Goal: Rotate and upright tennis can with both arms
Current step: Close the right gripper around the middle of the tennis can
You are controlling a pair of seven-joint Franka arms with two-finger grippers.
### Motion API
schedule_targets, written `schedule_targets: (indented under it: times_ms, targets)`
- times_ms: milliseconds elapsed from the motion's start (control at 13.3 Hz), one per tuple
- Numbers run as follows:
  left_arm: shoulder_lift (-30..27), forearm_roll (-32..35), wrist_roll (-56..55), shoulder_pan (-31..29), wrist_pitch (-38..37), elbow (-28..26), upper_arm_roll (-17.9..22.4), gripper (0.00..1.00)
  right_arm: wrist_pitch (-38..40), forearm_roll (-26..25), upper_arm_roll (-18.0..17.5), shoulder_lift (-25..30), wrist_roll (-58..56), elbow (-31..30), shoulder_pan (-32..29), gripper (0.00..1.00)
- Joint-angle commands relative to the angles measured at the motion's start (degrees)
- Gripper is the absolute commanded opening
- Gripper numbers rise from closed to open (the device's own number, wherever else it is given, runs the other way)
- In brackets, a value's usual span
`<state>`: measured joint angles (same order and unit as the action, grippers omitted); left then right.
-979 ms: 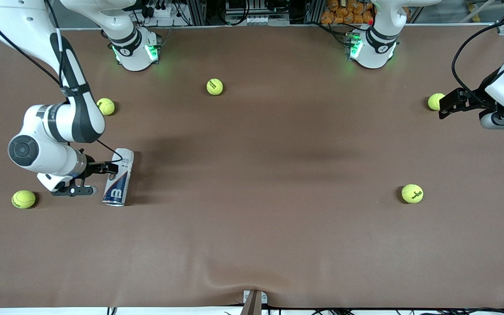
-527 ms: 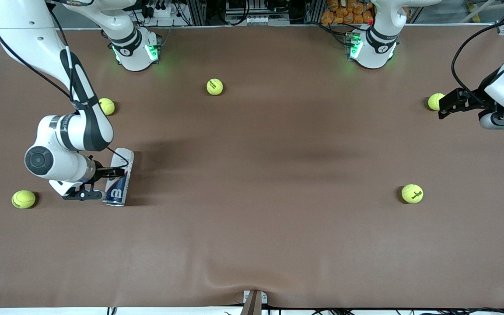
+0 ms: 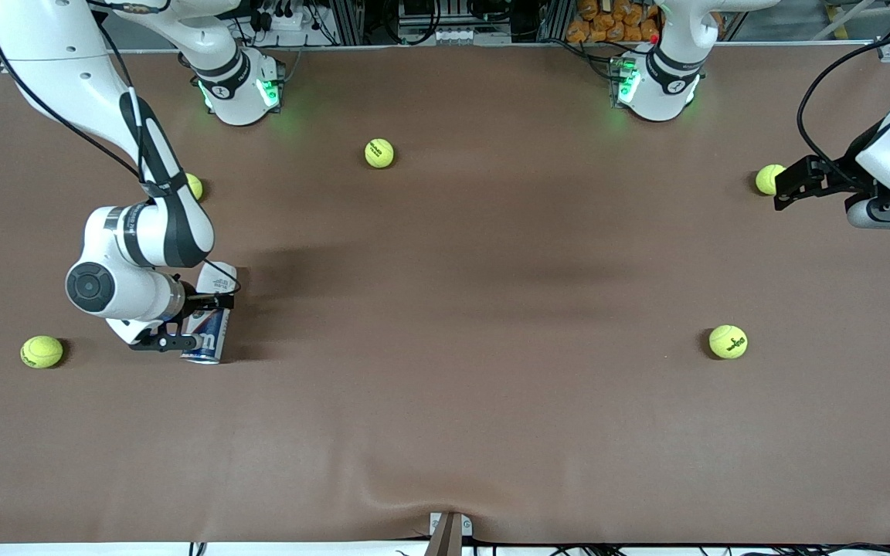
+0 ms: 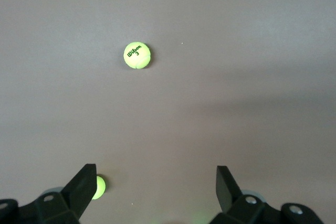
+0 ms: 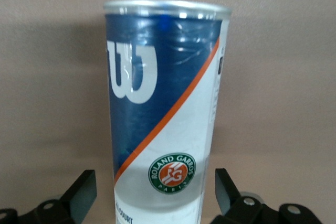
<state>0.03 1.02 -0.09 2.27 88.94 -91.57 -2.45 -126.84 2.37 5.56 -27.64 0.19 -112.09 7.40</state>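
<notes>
The tennis can point(image 3: 212, 340) lies on its side on the brown table near the right arm's end, with its silver rim toward the front camera. My right gripper point(image 3: 207, 303) is open over the can's middle. In the right wrist view the can point(image 5: 163, 103) fills the centre, and the gripper point(image 5: 156, 192) has a finger on each side of it with a gap to each. My left gripper point(image 3: 785, 185) is open and empty at the left arm's end of the table, where that arm waits; it also shows in the left wrist view point(image 4: 156, 187).
Several tennis balls lie about: one point(image 3: 768, 179) right by the left gripper, one point(image 3: 728, 341) nearer the camera, one point(image 3: 379, 153) near the bases, one point(image 3: 195, 185) partly hidden by the right arm, and one point(image 3: 42, 351) beside the right arm.
The right arm has moved toward the can, and its open gripper now straddles the can's middle. The can and the left arm have not moved.
</notes>
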Motion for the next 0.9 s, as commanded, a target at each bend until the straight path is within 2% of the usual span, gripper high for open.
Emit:
schedule_targets:
  times_ms: [0, 753, 828]
  targets:
    - [0.3, -0.8, 0.6, -0.5, -1.0, 1.0, -0.2, 1.0, -0.2, 0.9, 0.1, 0.1, 0.6, -1.5, 0.1, 1.0]
    - [0.3, -0.9, 0.6, -0.5, -1.0, 1.0, -0.2, 1.0, -0.7, 0.9, 0.1, -1.3, 0.5, -2.8, 0.2, 1.0]
    - [0.3, -0.9, 0.6, -0.5, -1.0, 1.0, -0.3, 1.0, -0.7, 0.8, 0.1, -1.5, 0.5, -2.6, 0.2, 0.91]
